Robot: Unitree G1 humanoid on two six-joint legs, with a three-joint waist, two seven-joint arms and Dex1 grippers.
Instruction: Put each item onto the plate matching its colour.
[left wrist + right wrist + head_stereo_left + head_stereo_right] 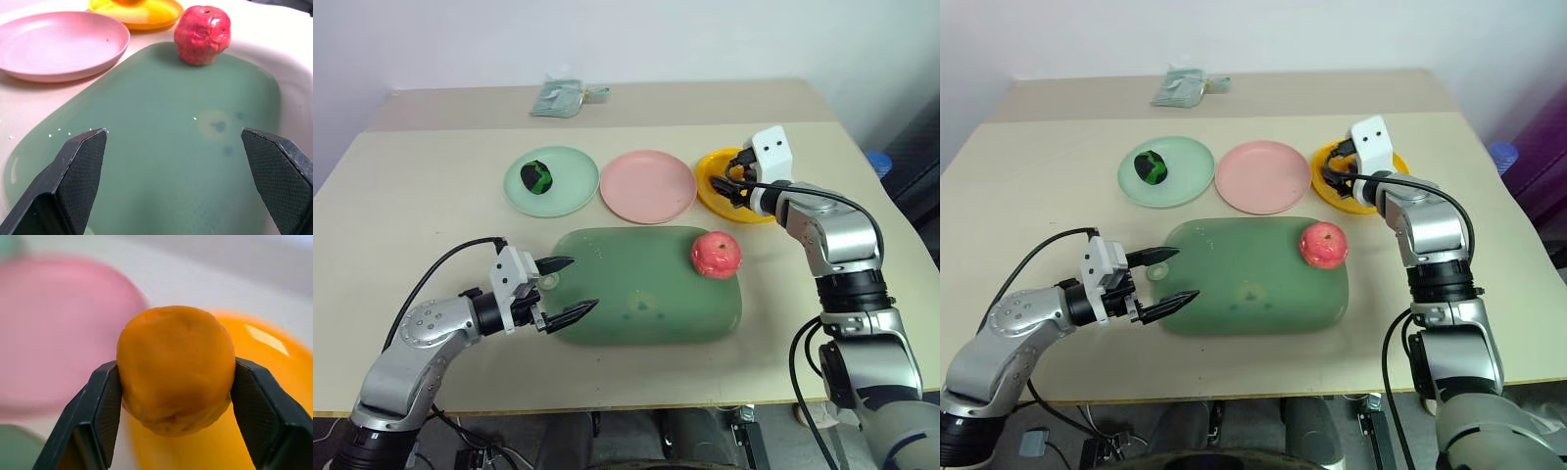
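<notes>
Two black fingers of the right gripper (173, 382) clamp an orange-yellow rounded toy lump (176, 367) from either side, their ribbed pads pressed against its flanks. That gripper hangs over the round shallow yellow-orange plastic plate (712, 176), with the lump held above the plate's surface; whether it touches the plate cannot be told. Just beside it, toward the middle of the row, lies the round shallow pink plastic plate (648, 185), bare, and beyond that the round shallow mint green plastic plate (570, 182), which carries the dark green-and-black toy ball (536, 176).

Over on the other side, the left gripper (563, 287) has its two fingers spread wide with nothing between them, poised above the near left end of the large translucent green mat (636, 284), a rounded rectangle. On the mat's far right corner sits the pink-red toy apple (717, 254), well apart from the left gripper and nearer to the pink and yellow-orange plates. The stretch of mat between the left gripper and the apple is open, marked only by a faint pale ring with dark spots (217, 125).

All of this rests on a pale beige table (411, 196). At its far edge, behind the plates, lies a small crumpled greenish packet (560, 98)
</notes>
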